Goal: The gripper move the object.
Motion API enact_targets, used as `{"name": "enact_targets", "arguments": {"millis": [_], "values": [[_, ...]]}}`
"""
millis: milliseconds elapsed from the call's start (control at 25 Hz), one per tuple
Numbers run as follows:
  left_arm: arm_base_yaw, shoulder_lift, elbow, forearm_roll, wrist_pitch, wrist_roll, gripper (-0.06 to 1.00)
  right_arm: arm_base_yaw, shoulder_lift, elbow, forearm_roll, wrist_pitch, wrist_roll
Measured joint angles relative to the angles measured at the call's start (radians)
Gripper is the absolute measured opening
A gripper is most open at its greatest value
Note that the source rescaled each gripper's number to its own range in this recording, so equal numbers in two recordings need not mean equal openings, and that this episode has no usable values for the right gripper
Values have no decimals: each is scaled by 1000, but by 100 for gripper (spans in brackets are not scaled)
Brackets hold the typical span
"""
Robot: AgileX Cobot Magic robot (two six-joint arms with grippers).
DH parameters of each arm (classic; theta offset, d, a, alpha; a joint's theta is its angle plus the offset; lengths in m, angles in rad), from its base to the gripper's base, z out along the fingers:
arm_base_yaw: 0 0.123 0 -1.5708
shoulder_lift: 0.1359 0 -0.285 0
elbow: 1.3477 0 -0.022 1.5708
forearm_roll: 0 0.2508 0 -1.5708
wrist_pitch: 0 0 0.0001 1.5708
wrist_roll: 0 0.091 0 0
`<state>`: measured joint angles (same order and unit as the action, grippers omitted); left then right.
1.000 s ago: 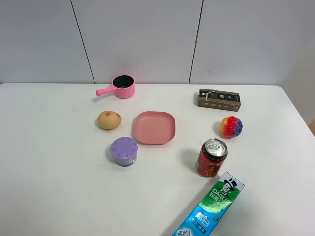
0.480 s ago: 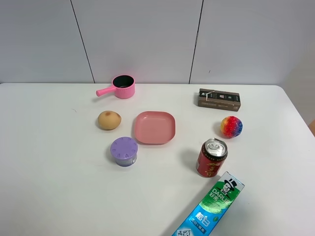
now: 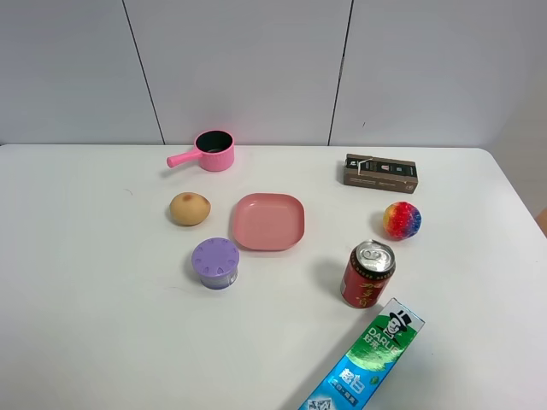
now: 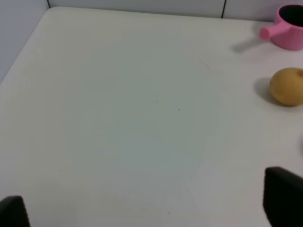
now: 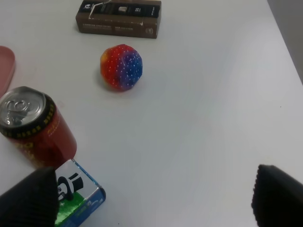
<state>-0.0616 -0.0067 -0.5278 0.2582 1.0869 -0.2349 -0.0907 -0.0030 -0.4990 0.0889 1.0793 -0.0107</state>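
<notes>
The green-to-blue Darlie toothpaste box [image 3: 367,357] lies at an angle at the table's front edge, just in front of a red can [image 3: 367,274]. Its lower end runs out of the high view. Neither arm shows in the high view. In the right wrist view my right gripper [image 5: 154,197] is open and empty, with both fingers well above the table, not touching the box. My left gripper [image 4: 147,205] is open and empty over bare table at the left.
A rainbow ball [image 3: 402,219] and a dark brown box [image 3: 380,172] sit behind the can. A pink plate [image 3: 269,221], a purple lidded tub [image 3: 215,262], a tan round fruit [image 3: 189,208] and a pink pot [image 3: 211,150] stand mid-table.
</notes>
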Motion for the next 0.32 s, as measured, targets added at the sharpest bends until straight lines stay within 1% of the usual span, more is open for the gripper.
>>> {"name": "enact_targets", "arguments": {"millis": [320], "values": [[0,0,0,0,0,0,100,0,0,0,0,0,0]]}}
